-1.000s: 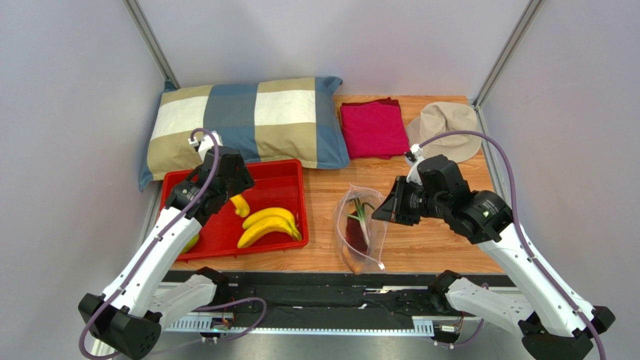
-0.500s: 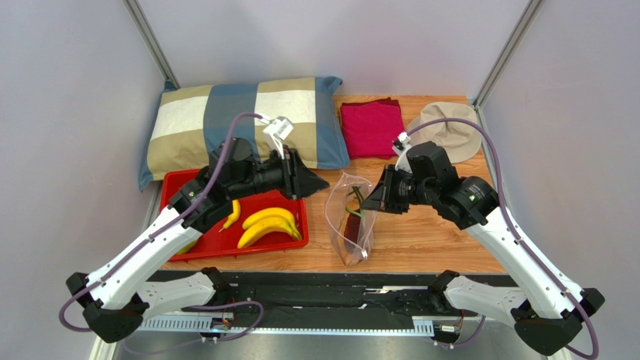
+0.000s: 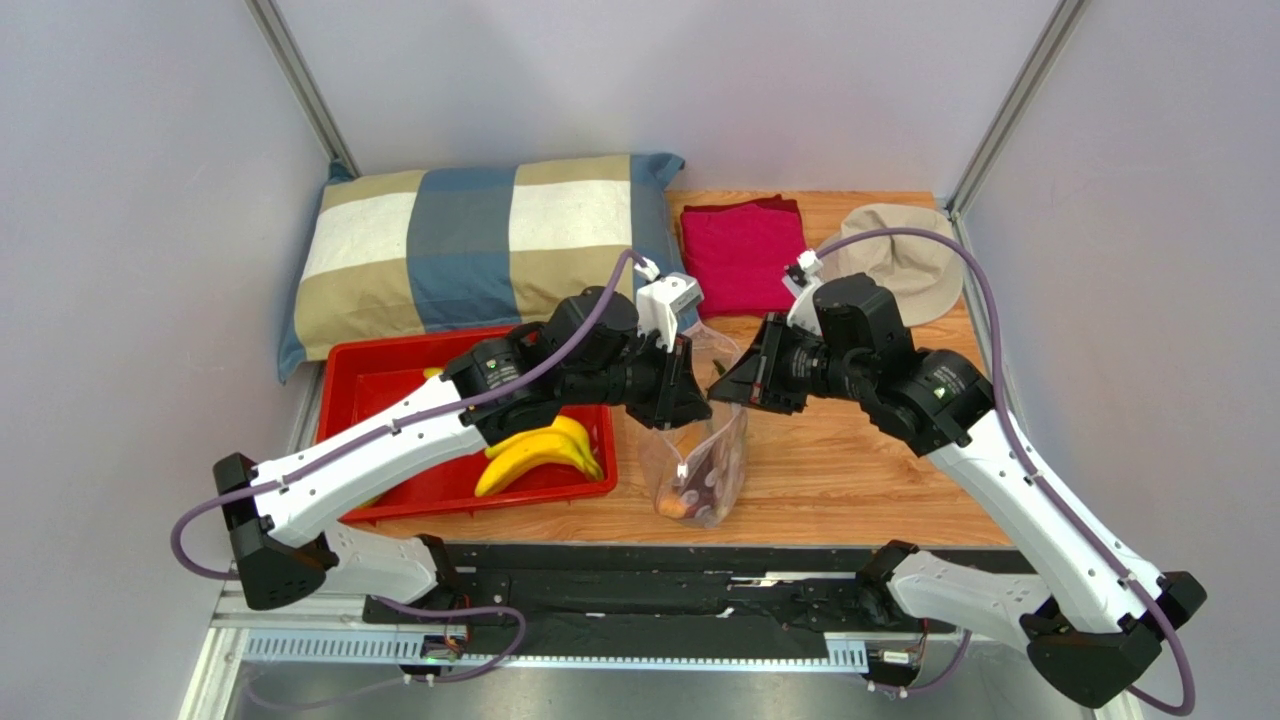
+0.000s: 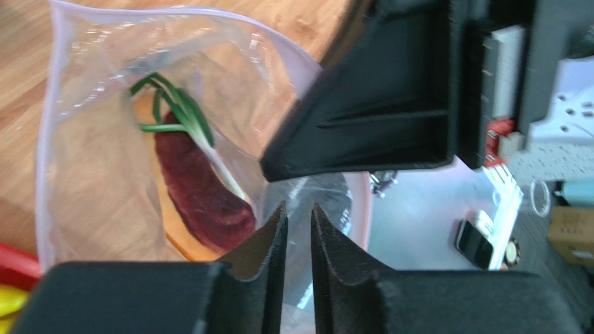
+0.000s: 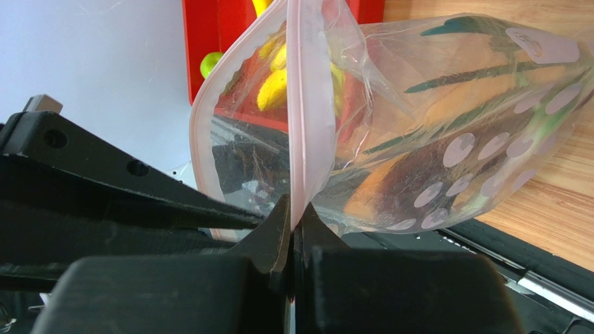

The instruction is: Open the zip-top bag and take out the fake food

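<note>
The clear zip-top bag [image 3: 709, 450] hangs upright from my right gripper [image 3: 724, 387], which is shut on its pink zip strip [image 5: 304, 104]. The bag's mouth is open. Inside lie a dark red piece with green leaves [image 4: 202, 202] and an orange piece [image 4: 178, 243]; these also show in the right wrist view [image 5: 390, 188]. My left gripper [image 3: 694, 399] is at the bag's mouth, facing the right one. Its jaws stand a narrow gap apart [image 4: 298, 209] with nothing between them. Yellow bananas [image 3: 534, 450] and a round green fruit [image 5: 210, 64] lie in the red tray [image 3: 394, 402].
A checked pillow [image 3: 481, 248] lies behind the tray. A magenta cloth [image 3: 744, 255] and a beige hat [image 3: 902, 252] lie at the back right. A black rail [image 3: 646, 593] runs along the wooden table's near edge.
My left arm has swung right from the tray to the bag's mouth. My right gripper has lifted the bag, which now hangs upright a little further left.
</note>
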`<state>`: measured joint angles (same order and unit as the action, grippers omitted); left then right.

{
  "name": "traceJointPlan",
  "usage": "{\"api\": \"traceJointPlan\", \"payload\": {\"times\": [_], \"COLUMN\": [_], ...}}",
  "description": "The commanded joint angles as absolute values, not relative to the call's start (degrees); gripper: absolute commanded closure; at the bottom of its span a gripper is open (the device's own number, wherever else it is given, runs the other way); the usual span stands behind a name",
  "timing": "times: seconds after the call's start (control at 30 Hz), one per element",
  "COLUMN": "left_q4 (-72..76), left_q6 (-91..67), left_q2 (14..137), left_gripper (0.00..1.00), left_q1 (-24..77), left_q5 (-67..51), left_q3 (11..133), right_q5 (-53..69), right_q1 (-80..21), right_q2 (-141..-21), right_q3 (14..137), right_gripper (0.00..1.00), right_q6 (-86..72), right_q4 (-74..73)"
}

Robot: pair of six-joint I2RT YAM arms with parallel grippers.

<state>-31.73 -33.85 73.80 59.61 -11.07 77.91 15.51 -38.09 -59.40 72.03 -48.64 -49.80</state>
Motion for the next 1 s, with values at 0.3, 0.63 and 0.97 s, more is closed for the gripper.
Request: {"api": "traceJointPlan", "payload": {"times": [0.3,0.63,0.97], "left_q4": [-35.8,-30.6,-23.6], "left_q6": [-38.1,-40.2,-39.3], "left_q2": [81.8,82.7,85.1], "left_gripper": [0.87,0.81,0.30], "left_q1": [58.5,57.5,57.2], "left_q5": [-3.8,2.0,5.0], "left_q3": [78.6,74.1,71.9], "right_q5": [19.2,18.4,20.3], "right_q1": [-39.8,-40.2,-40.3], "right_q2": [-58.3,-57.6,-58.9], "right_q3": [67.7,67.7,67.5], "right_gripper": [1.00,1.00,1.00], "right_q6": [-51.3,-54.5,-57.0], "right_q4": [-40.5,-39.2,-37.1]}}
